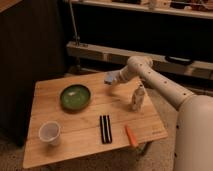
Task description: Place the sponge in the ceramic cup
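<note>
The blue-lavender sponge (pixel 110 77) hangs just above the far edge of the wooden table (pixel 80 120), held at the tip of my gripper (pixel 114 79), which is shut on it. My white arm reaches in from the lower right to that spot. The pale ceramic cup (pixel 49 132) stands upright and empty at the table's front left corner, far from the gripper.
A green bowl (pixel 75 96) sits left of centre, between gripper and cup. A black ridged block (pixel 105 128) and an orange stick (pixel 131 135) lie near the front. A slim white bottle (pixel 138 97) stands at the right, under my arm. Dark shelving runs behind.
</note>
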